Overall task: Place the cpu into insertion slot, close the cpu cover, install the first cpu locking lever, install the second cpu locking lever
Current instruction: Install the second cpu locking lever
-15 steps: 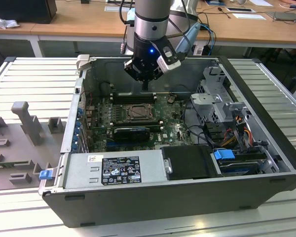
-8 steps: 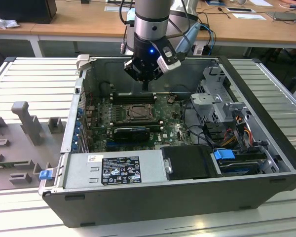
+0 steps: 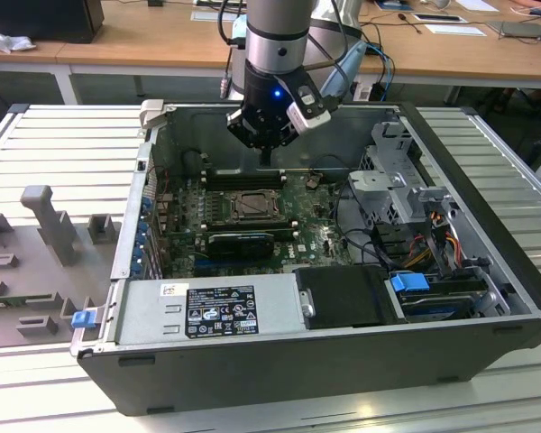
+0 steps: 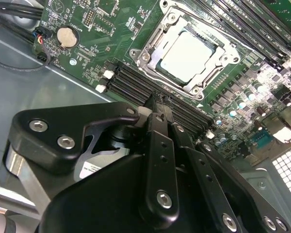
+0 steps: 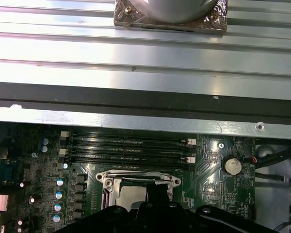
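The cpu (image 4: 189, 52), a pale square chip, lies in the insertion slot (image 3: 251, 206) on the green board inside the open computer case. The silvery cpu cover (image 4: 170, 77) lies flat around it, and the chip shows through its square opening. My black gripper (image 3: 267, 155) hangs above the board just behind the slot, over the long black memory slots (image 4: 136, 82). In the second wrist view its fingers (image 4: 155, 126) stand pressed together with nothing between them. The first wrist view shows the gripper (image 5: 157, 190) tips over the slot's (image 5: 117, 183) near edge.
The case's back wall (image 3: 343, 135) rises just behind the gripper. A drive cage (image 3: 401, 171) and loose cables (image 3: 433, 244) fill the exterior view's right. A power supply (image 3: 216, 307) sits at the front. A grey fixture (image 3: 45, 216) stands on the slatted table beside the case.
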### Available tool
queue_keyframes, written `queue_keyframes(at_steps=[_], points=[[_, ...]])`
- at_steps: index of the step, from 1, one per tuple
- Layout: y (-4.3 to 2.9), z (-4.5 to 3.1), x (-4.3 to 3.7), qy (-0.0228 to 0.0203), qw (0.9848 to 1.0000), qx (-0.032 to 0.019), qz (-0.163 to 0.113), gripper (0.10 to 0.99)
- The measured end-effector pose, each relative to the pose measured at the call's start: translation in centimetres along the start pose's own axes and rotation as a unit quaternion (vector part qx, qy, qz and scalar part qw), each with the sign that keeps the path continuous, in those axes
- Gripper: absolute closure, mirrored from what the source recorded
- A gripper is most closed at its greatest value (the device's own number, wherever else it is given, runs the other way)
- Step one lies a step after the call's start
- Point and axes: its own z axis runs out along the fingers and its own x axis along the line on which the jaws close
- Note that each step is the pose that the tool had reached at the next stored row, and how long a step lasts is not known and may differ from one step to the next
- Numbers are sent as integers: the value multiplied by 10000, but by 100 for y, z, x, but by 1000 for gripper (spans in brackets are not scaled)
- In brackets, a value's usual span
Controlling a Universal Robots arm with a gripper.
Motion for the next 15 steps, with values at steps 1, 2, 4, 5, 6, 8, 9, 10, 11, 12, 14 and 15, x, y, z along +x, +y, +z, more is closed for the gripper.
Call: queue_keyframes(at_steps=[1,2,4,5,6,8,9,10,11,12,14,15], points=[[0,1,0,0,10000,1,0,980],[0,1,0,0,10000,1,0,980],[-9,2,0,0,10000,0,0,980],[-23,0,1,0,10000,1,0,980],[-37,-1,2,0,10000,1,0,980],[-70,-2,4,0,10000,1,0,980],[-80,1,4,0,10000,1,1,980],[-90,4,5,0,10000,1,0,980],[-100,9,5,0,10000,1,0,980],[-127,10,7,0,10000,1,1,980],[-166,10,9,0,10000,2,0,980],[-186,20,10,0,10000,2,0,980]])
